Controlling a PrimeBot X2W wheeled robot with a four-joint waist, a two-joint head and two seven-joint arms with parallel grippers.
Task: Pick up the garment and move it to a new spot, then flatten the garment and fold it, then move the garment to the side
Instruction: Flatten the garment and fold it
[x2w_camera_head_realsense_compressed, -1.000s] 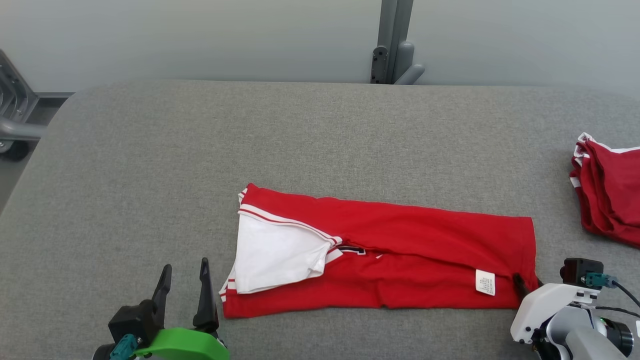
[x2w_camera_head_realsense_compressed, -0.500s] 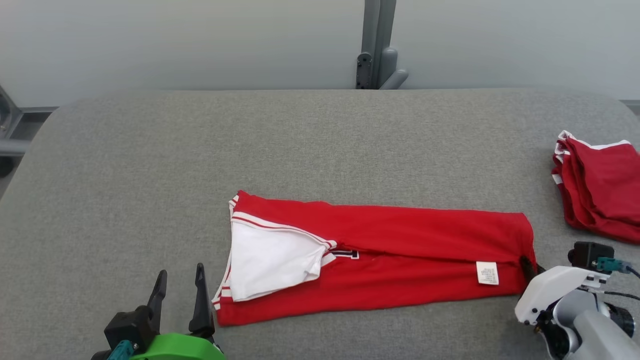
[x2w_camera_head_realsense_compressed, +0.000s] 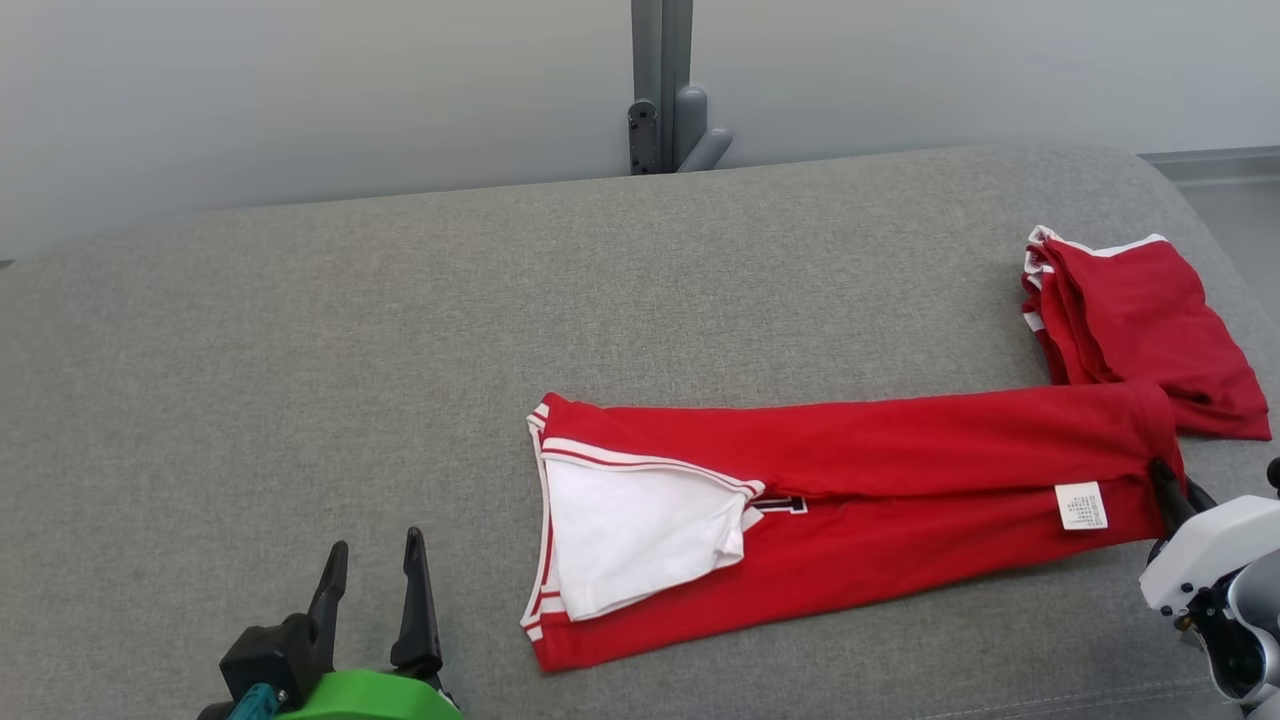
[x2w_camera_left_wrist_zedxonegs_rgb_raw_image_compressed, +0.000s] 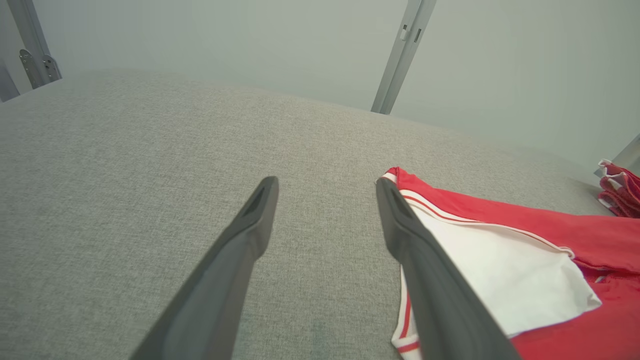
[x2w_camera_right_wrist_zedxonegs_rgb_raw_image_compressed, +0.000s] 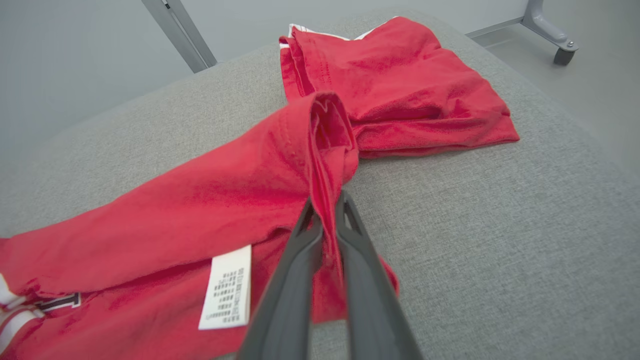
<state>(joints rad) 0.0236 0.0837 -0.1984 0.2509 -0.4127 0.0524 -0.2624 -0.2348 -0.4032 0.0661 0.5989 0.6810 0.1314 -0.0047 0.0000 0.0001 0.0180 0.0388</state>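
Head view shows the long red fabric garment with white trim (x2w_camera_head_realsense_compressed: 900, 470) stretched across the grey fabric-covered table (x2w_camera_head_realsense_compressed: 300, 350). Its right end is at the right tool (x2w_camera_head_realsense_compressed: 1163, 485). In the right wrist view, that tool's two dark fingers (x2w_camera_right_wrist_zedxonegs_rgb_raw_image_compressed: 300, 260) are pressed together on a bunched fold of the garment's edge, just beside a white care label (x2w_camera_head_realsense_compressed: 1082, 505). The left tool (x2w_camera_head_realsense_compressed: 375, 545) stands parted and empty, near the garment's white-lined end but apart from it. A folded pile of red cloth (x2w_camera_head_realsense_compressed: 1140, 320) lies just behind the gripped end.
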